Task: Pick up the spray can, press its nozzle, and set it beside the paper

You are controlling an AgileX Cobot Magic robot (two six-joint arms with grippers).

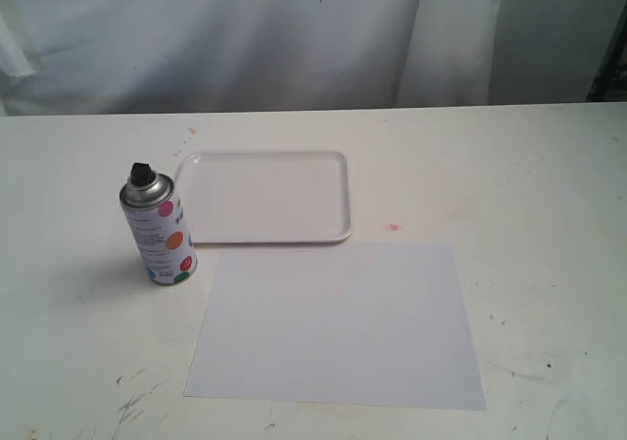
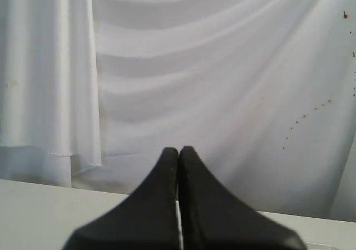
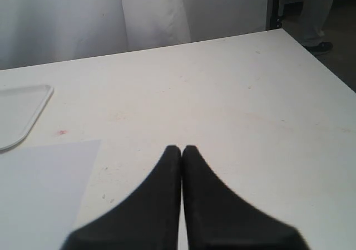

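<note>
spray can [image 1: 160, 229]: upright, toward tabletop [image 1: 69, 352] left edge, just beside paper [image 1: 338, 324]
left gripper [image 2: 178, 150]: fingers pressed together, empty
right gripper [image 3: 181, 148]: fingers pressed together, empty

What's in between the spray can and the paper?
Just bare table between the spray can and the paper, in the exterior view.

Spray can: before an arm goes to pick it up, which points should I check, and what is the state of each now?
1. Spray can stands upright: ok.
2. Its nozzle is on top and uncovered: ok.
3. Left gripper open for the grasp: not ok, jaws shut.
4. Right gripper open: not ok, jaws shut.
5. Gap between can and tray: cannot tell, they meet in the exterior view.
6. Paper lies flat with nothing on it: ok.
</note>
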